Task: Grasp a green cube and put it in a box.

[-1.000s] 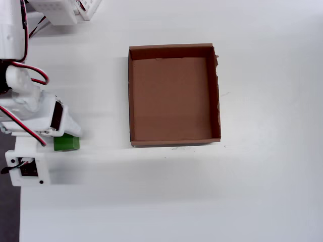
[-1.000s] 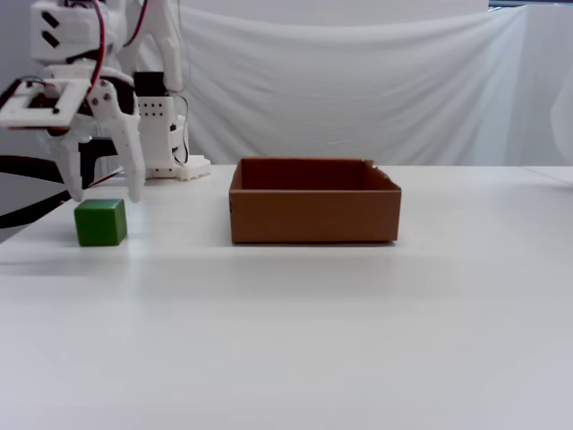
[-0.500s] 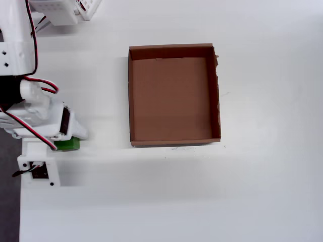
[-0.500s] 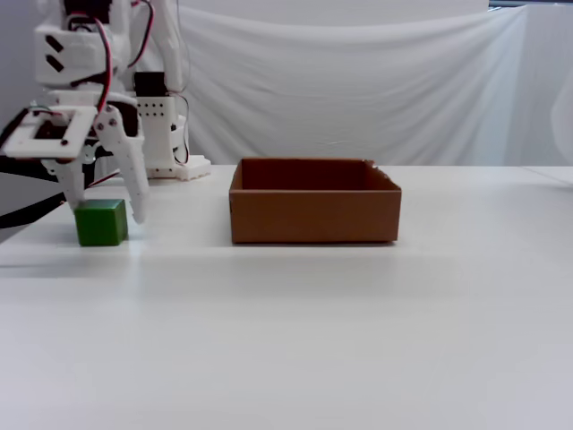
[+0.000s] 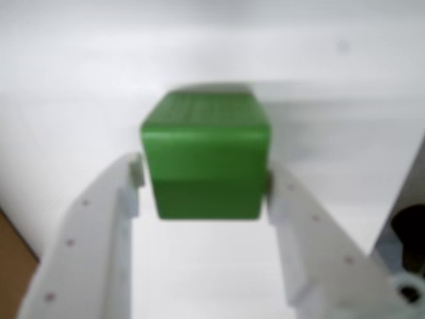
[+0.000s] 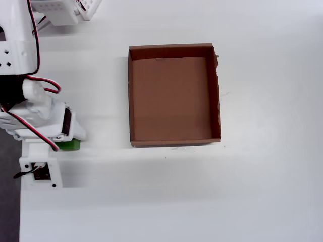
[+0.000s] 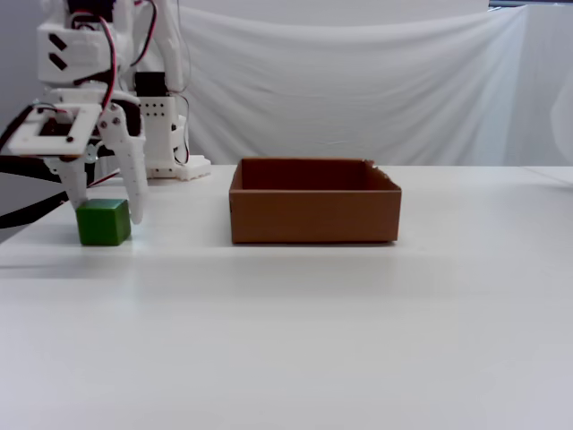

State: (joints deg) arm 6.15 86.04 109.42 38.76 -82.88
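The claw (image 5: 202,183) straddles the cube (image 5: 204,156) on the desk (image 7: 358,313), fingers at both its sides, though whether clamped on it cannot be told; the box (image 6: 174,94) sits well apart.

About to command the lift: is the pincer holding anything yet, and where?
The pincer brackets the green cube at its two opposite side faces, low down; whether it is clamped cannot be told.

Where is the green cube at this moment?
The green cube sits on the table at the far left of the fixed view, well left of the box, outside it. The wrist view shows it between the gripper jaws.
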